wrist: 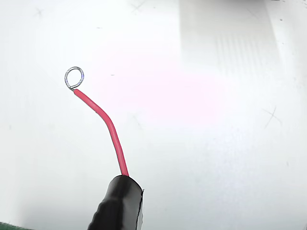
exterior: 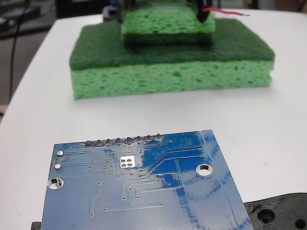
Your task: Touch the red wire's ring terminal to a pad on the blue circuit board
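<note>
Nearest us lies the board point(exterior: 139, 191), while far behind it, at the sponges point(exterior: 172, 57), our end effector point(exterior: 202, 13), grip unclear, carries the wire point(exterior: 223, 11) and ring point(exterior: 245, 14), approach yet to begin.

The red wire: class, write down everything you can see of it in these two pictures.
The red wire is a thin, short strand in red insulation, gently bent partway along. One end goes into a black sleeve; the other carries a small silvery ring terminal, an open wire loop. In the wrist view it hangs over bare white table, touching nothing visible. In the fixed view it pokes out to the right above the stacked green sponges, far behind the blue circuit board.
</note>
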Action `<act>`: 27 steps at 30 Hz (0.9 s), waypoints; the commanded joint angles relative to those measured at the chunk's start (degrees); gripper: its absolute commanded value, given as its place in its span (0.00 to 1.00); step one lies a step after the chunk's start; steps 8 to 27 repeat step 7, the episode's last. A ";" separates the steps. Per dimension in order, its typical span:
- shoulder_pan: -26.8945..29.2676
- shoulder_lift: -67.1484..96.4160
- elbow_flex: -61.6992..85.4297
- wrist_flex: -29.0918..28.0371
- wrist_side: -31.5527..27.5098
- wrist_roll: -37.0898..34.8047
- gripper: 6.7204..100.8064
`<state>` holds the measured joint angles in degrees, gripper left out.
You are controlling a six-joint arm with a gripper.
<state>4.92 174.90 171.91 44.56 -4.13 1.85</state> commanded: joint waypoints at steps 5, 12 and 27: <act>0.00 0.09 -0.35 -0.18 -0.26 -0.18 0.99; 0.00 0.09 -0.35 -0.18 -0.26 -0.26 0.99; 0.00 0.09 -0.35 -0.18 -0.26 -0.26 0.99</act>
